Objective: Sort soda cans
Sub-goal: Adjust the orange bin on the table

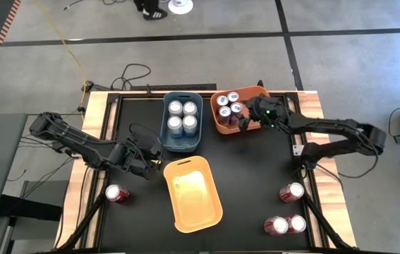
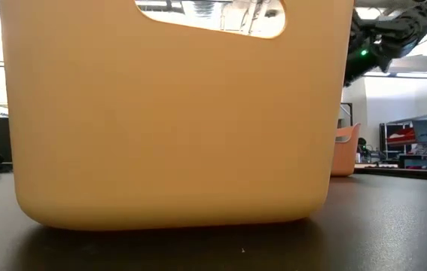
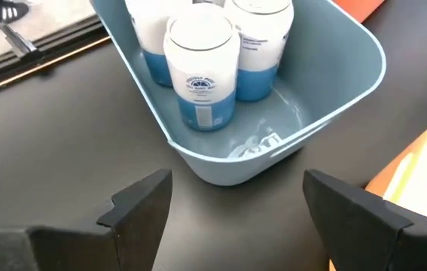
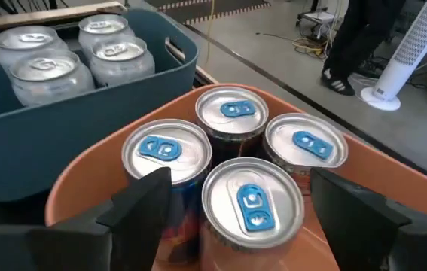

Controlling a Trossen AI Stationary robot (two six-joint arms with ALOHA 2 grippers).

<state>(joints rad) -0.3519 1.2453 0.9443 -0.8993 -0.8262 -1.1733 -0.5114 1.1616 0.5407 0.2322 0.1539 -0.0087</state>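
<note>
Cans: four silver-topped blue-tab cans (image 4: 251,203) packed in orange plastic bin (image 1: 221,121). Right gripper (image 4: 236,218) straddles the nearest, fingers apart, may snag it lifting. Left gripper (image 3: 232,207), fingers apart, faces blue bin (image 3: 333,83).

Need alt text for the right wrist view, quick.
Four cans with blue pull tabs stand packed together in the orange bin, right under the open right gripper. Behind it, a blue bin holds four silver-topped cans.
</note>
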